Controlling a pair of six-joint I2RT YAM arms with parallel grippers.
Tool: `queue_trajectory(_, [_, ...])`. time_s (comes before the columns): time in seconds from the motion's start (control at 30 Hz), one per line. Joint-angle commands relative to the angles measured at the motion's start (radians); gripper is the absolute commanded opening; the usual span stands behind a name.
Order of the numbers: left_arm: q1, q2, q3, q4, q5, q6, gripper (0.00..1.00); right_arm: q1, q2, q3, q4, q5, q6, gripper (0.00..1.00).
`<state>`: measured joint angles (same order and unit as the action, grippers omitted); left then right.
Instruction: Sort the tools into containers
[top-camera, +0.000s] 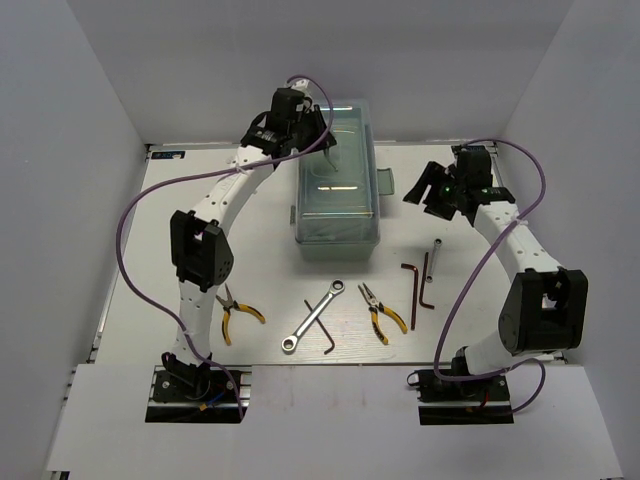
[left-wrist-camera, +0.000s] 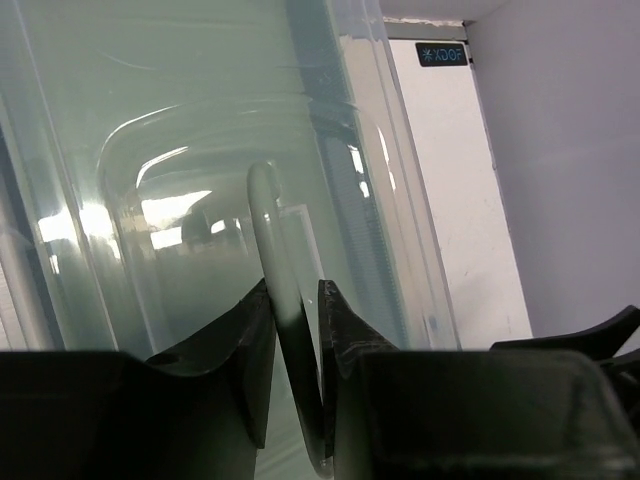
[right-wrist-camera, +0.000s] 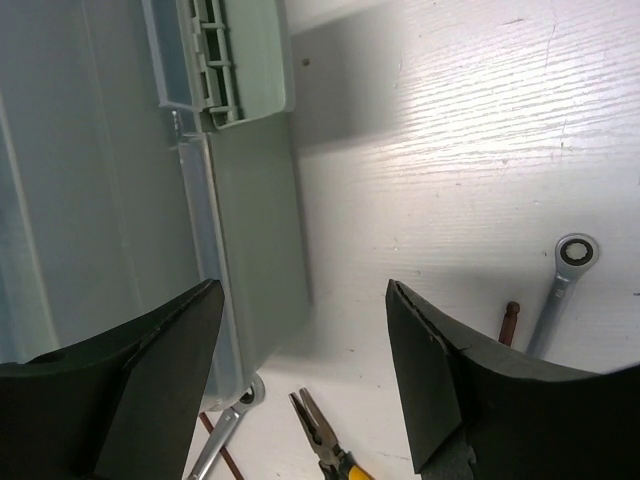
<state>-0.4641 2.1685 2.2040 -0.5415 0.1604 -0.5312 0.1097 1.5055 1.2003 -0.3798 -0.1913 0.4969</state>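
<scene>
The translucent lid (left-wrist-camera: 200, 120) fills most of the left wrist view. Glare across it blurs whatever lies inside the toolbox (top-camera: 340, 240), and the top view shows no more through it. The left end effector (left-wrist-camera: 295, 310) is clamped on the lid's pale arched handle (left-wrist-camera: 268, 230), with a finger (left-wrist-camera: 250, 350) against each side. The handle's lower end shows between the dark fingers of the end effector. At the far edge of the bench (left-wrist-camera: 440, 200) a small dark label (left-wrist-camera: 443, 54) reads "XDOF" after a star-like mark.

The right end effector (right-wrist-camera: 302, 300) has its fingers wide apart, hovering just beside the toolbox's right wall, near the latch (right-wrist-camera: 215, 60). Its view cuts much off:
- **Right pliers** (right-wrist-camera: 322, 437): only the nose shows.
- **Ratchet wrench** (right-wrist-camera: 245, 395): only the head and part of the shaft show.
- **Right hex key** (right-wrist-camera: 510, 320): only the tip shows.
- **Small silver rod** (right-wrist-camera: 560, 285): shows a ringed end.

From above, every tool lies on the bench in front of the toolbox, outside it. The left pliers (top-camera: 238, 312) are near the left arm. The ratchet wrench (top-camera: 315, 315) crosses the left hex key (top-camera: 325, 325).
</scene>
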Motion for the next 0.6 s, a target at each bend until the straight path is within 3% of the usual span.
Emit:
queue_trajectory(0.0, [0.015,-0.073,0.074,0.162,0.080,-0.030,0.00,-0.019,-0.028,-0.025,0.062,-0.046,0.002,0.72])
queue_trajectory(0.23, [0.044,-0.137,0.027,0.230,0.102,-0.102,0.00,-0.056,0.002,-0.051,0.099,-0.123,0.031,0.74])
queue_trajectory(0.57, [0.150,-0.282,-0.196,0.373,0.166,-0.219,0.00,-0.073,0.038,-0.079,0.211,-0.324,0.060,0.72])
